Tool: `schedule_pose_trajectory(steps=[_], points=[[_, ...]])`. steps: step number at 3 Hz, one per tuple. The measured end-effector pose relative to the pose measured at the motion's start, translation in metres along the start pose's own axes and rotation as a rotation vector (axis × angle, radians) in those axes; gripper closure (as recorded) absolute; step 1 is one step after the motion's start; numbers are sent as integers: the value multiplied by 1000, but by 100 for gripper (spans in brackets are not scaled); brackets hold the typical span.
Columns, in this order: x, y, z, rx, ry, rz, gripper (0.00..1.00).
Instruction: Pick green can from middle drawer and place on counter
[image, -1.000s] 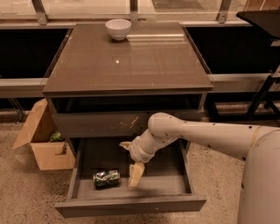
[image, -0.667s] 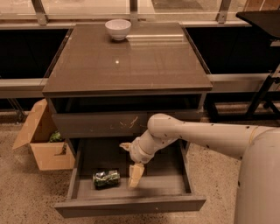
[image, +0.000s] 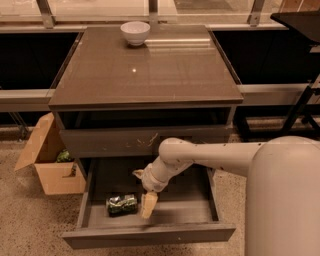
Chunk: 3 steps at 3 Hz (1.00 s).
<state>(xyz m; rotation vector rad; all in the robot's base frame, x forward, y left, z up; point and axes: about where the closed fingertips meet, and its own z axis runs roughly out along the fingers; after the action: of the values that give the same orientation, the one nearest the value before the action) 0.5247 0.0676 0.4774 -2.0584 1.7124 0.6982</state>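
Note:
The green can (image: 122, 204) lies on its side on the floor of the open middle drawer (image: 186, 201), at the front left. My gripper (image: 148, 204) hangs down inside the drawer just right of the can, close beside it; I cannot tell whether they touch. The arm reaches in from the right. The counter (image: 145, 70) is the glossy top of the cabinet above.
A white bowl (image: 135, 32) stands at the back of the counter. The drawer above, with a scratched front (image: 145, 141), is partly open. An open cardboard box (image: 50, 167) with a dull green lump (image: 64, 156) stands on the floor left of the cabinet. A dark stand (image: 305, 107) is at the right.
The arm and gripper have shifted slightly left and down, closer to the can. The can has not moved.

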Motion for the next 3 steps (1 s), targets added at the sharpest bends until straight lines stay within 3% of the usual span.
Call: schedule_pose_trajectory(steps=[1,3], points=[[0,-10,25,55,41,-11,0],[0,-46,52,163,14,-56,0]])
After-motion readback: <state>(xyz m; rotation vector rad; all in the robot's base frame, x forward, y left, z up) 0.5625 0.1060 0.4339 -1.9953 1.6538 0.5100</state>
